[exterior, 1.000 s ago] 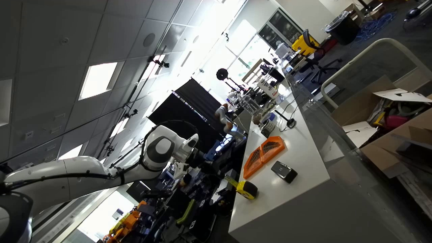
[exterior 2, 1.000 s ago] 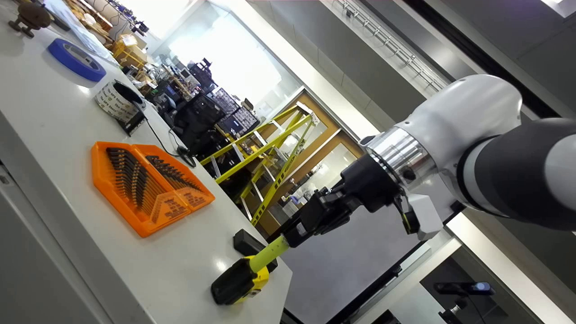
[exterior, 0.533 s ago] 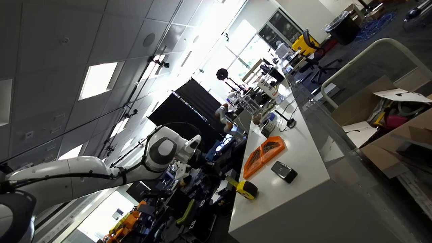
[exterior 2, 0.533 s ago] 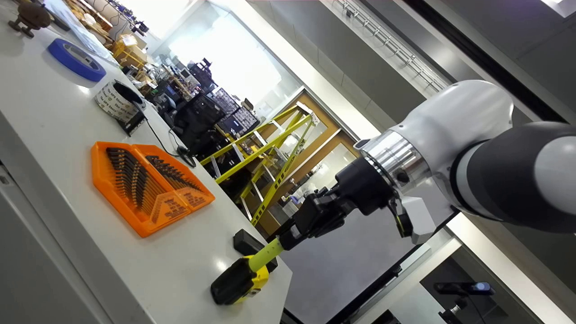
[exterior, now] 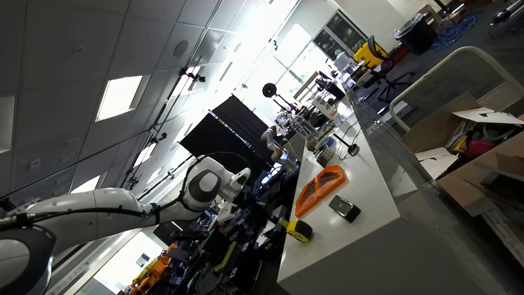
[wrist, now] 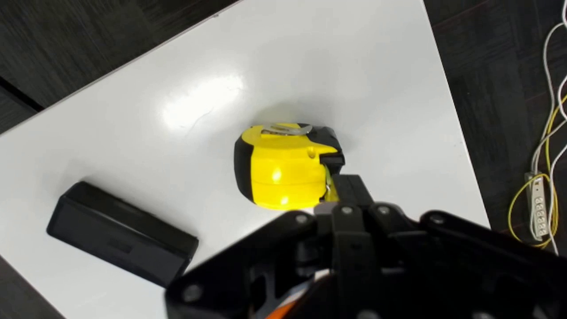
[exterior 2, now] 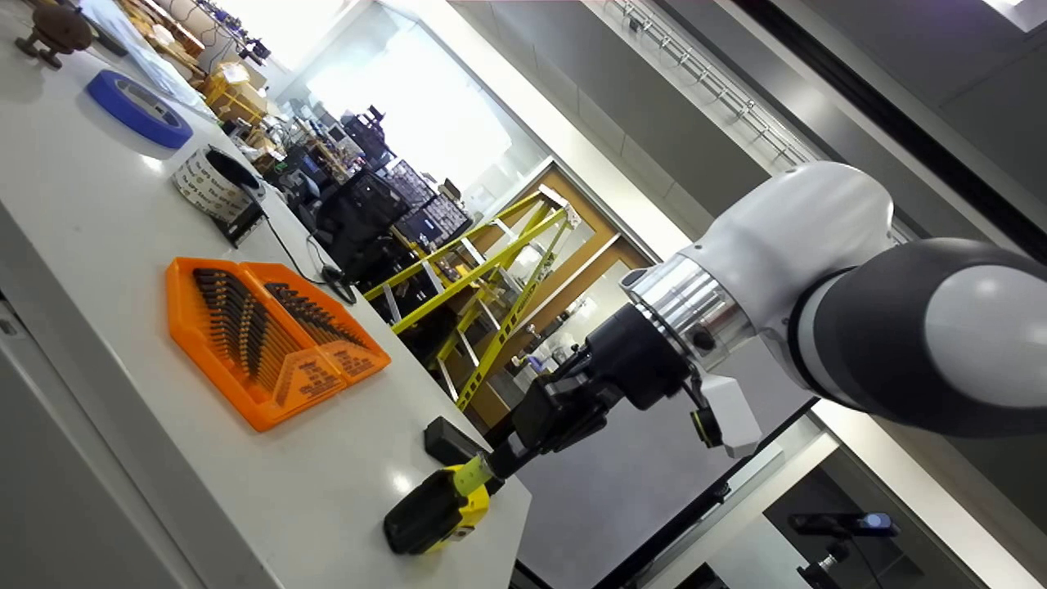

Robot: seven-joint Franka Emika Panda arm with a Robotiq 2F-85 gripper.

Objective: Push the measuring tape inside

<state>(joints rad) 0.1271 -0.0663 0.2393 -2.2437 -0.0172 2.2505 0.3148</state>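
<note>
1. The tape measure rests on the white tabletop, with a short stretch of yellow-green blade out of its mouth.
2. The tool is clenched, fingers together at the blade's outer end; whether the blade is pinched between them I cannot tell.
3. In the wrist view the tool covers that outer end, and its blurred linkage runs off the lower edge.
4. In an exterior view the tool's dark fingers nearly merge with the clutter behind; in both exterior views the arm is cut off.
5. The black box lies near the tape measure, apart from it; in an exterior view this box is partly hidden by the tape measure and tool.
6. "The UPS Store" can be read, repeated, on a tape roll.
7. Print on the orange hex key set and markings on the box and tape measure are too small to read.
</note>
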